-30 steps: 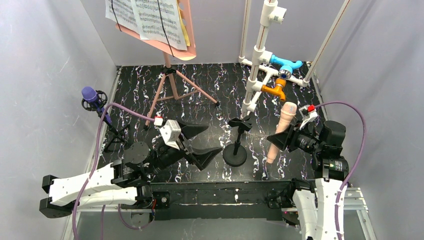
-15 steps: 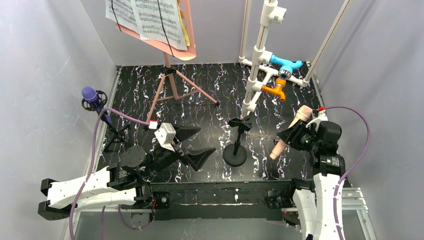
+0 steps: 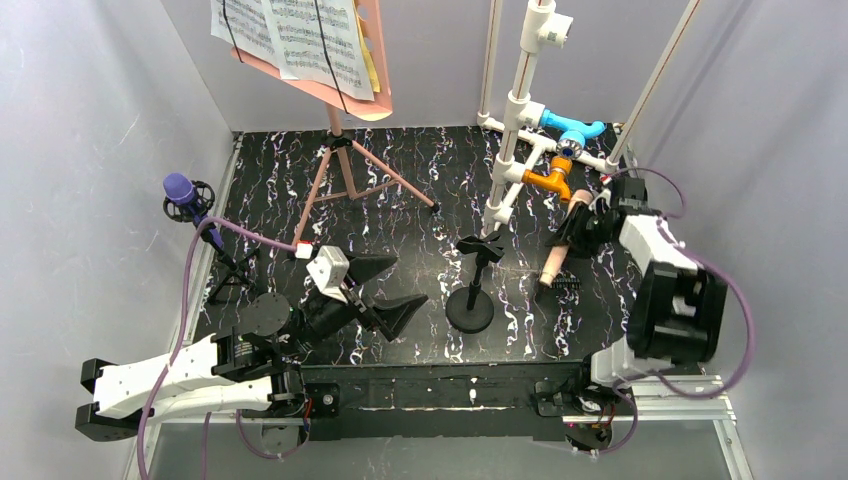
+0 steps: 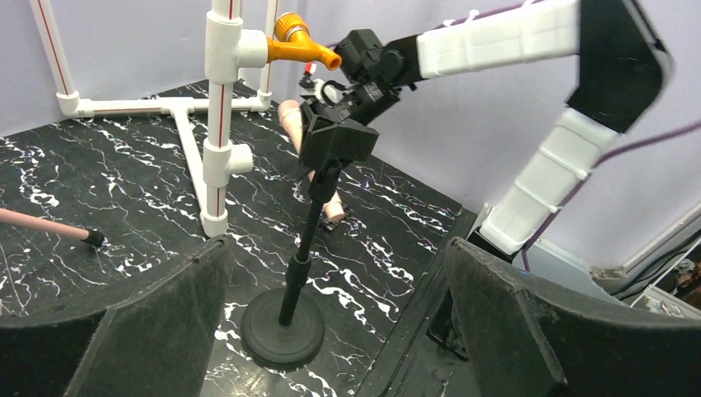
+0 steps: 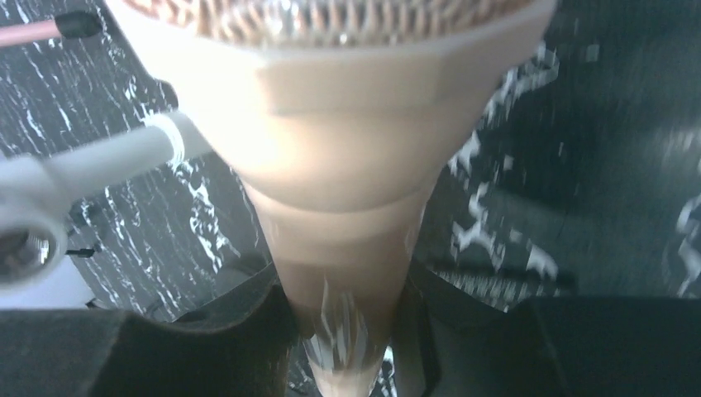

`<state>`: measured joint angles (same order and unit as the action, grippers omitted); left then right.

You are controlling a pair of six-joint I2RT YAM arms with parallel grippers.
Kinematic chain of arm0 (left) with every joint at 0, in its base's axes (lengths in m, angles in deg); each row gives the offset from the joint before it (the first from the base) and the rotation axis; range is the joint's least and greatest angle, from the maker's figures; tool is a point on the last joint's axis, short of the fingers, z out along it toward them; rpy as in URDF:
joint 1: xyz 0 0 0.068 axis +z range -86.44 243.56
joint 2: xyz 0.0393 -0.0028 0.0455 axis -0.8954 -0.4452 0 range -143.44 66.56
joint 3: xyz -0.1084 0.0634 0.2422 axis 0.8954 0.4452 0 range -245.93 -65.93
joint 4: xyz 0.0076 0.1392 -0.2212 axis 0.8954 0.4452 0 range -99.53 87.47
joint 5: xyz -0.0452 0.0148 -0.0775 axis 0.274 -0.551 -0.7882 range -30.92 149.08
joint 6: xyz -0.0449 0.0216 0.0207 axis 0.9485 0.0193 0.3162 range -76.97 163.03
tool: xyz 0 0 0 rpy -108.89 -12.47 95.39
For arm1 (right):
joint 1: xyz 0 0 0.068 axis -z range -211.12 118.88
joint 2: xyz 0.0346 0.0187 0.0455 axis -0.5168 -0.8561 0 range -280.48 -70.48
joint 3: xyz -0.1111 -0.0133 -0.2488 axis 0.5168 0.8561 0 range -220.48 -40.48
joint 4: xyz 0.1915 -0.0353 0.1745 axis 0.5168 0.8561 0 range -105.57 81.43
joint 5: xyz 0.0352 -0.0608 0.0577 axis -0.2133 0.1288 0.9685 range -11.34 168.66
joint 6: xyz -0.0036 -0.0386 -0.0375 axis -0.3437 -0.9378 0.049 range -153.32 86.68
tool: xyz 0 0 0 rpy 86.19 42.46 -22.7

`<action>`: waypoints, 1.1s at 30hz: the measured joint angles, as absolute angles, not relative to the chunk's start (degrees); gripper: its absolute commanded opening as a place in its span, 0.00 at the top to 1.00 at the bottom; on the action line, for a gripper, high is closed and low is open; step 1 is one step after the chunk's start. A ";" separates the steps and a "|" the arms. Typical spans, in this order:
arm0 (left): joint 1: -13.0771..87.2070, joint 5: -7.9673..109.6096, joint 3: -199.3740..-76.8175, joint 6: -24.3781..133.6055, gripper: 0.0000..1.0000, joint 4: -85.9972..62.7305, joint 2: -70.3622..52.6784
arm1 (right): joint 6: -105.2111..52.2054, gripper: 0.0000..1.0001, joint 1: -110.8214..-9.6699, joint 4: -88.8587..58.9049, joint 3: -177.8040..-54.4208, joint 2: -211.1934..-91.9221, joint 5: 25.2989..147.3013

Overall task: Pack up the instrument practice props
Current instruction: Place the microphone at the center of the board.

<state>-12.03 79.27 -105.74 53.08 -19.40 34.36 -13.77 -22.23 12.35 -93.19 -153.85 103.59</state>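
My right gripper [image 3: 582, 226] is shut on the beige microphone [image 3: 556, 262], which tilts with its lower end down on the black marbled floor by the white pipe frame [image 3: 520, 120]. In the right wrist view the beige microphone [image 5: 347, 165] fills the frame between my dark fingers [image 5: 207, 347]. My left gripper [image 3: 412, 278] is open and empty, facing the black round-base stand [image 3: 470, 310]; in its own view that stand [image 4: 283, 335] lies between its spread fingers [image 4: 124, 322]. At the left, the purple microphone [image 3: 180, 188] sits on a small black tripod [image 3: 228, 272]. The pink sheet-music holder [image 3: 340, 175] carries printed music pages [image 3: 300, 40].
The white pipe frame with blue [image 3: 578, 130] and orange [image 3: 552, 180] fittings stands at the back right, close to my right gripper. Grey walls enclose the floor on three sides. A purple cable [image 3: 240, 225] loops over the left arm.
The right arm swung the beige microphone away from the near side toward the pipe frame at the back right. The left arm drew back slightly, gripper still open.
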 measured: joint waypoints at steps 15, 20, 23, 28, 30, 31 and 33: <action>-12.03 80.16 -105.96 54.06 0.02 -18.00 30.69 | -18.66 0.82 -23.26 7.98 -112.27 -181.46 103.59; -12.03 80.67 -106.61 55.11 0.00 -17.15 32.50 | -18.44 0.60 -23.37 7.06 -118.39 -186.00 103.96; -12.03 80.97 -106.59 56.03 0.00 -16.38 34.21 | -18.31 0.43 -23.37 7.02 -121.27 -188.12 104.53; -12.03 82.00 -106.94 58.17 0.00 -12.95 35.10 | -18.23 0.26 -23.44 7.30 -125.34 -190.29 105.73; -12.03 82.26 -107.07 58.69 0.00 -11.75 34.99 | -18.36 0.25 -23.46 7.32 -125.56 -190.35 105.86; -12.03 82.33 -107.07 58.96 0.00 -11.29 34.99 | -18.33 0.24 -23.48 7.30 -125.56 -190.35 106.12; -12.03 82.44 -107.07 59.37 0.00 -10.72 34.95 | -18.36 0.24 -23.48 7.21 -125.58 -190.35 106.32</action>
